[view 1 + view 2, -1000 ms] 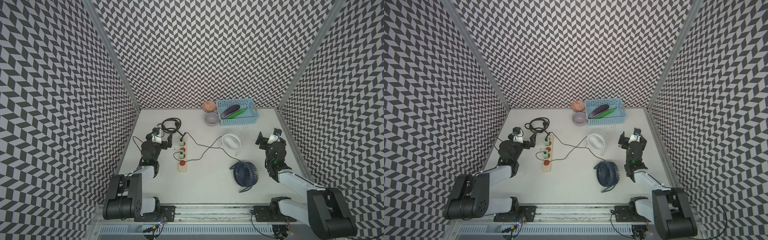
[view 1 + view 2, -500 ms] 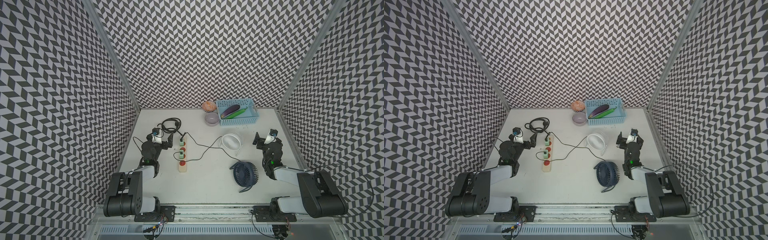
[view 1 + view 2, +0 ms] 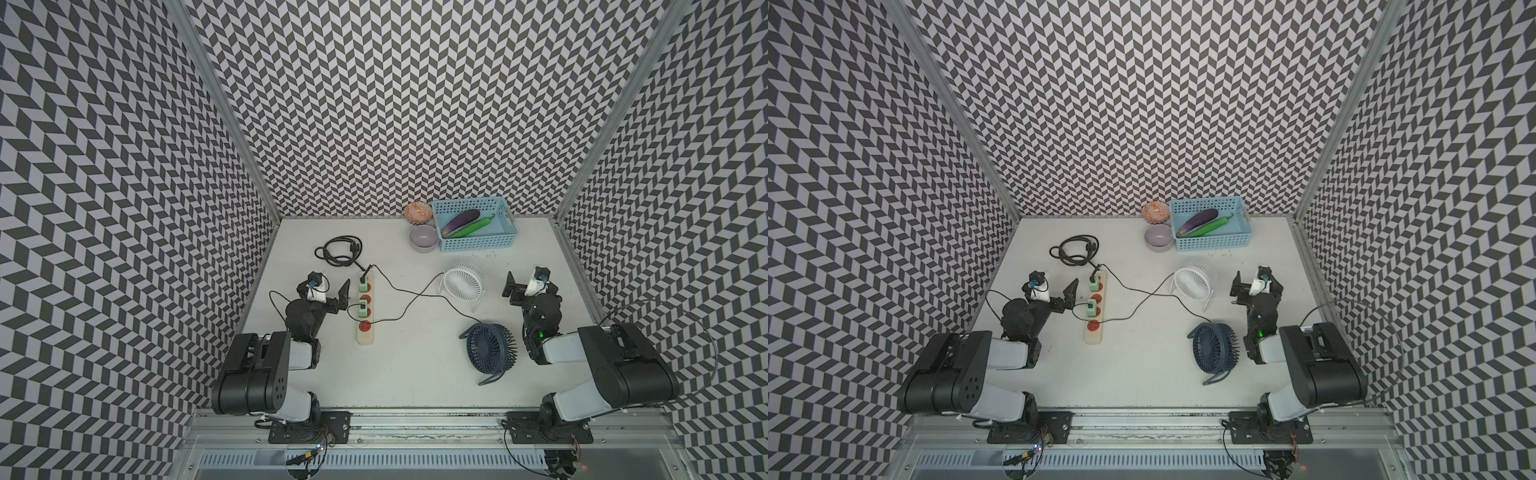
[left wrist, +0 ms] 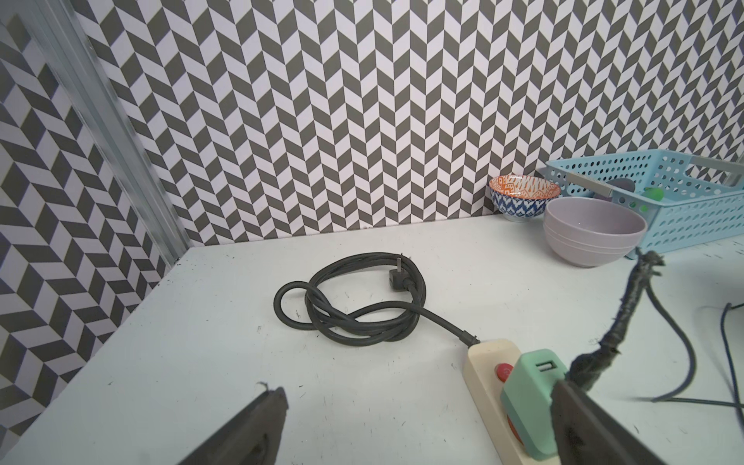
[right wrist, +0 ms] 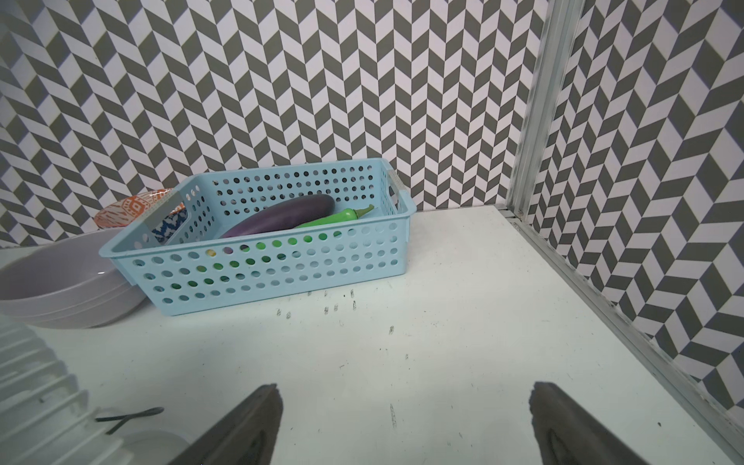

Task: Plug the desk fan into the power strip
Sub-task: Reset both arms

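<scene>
On the white desk [image 3: 415, 374] the power strip [image 3: 365, 337] lies at 9 o'clock; left gripper [image 4: 416, 392] and right gripper [image 5: 404, 388] stand wide, empty.

Right arm [image 3: 623, 370] folded upright, right fingers [image 3: 510, 286] edging down beside the white fan; left fingers [image 3: 344, 291] slid back alongside the power strip.

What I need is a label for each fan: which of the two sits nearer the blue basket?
The white fan, just in front of the basket; the dark blue fan lies clearly farther from it.
</scene>
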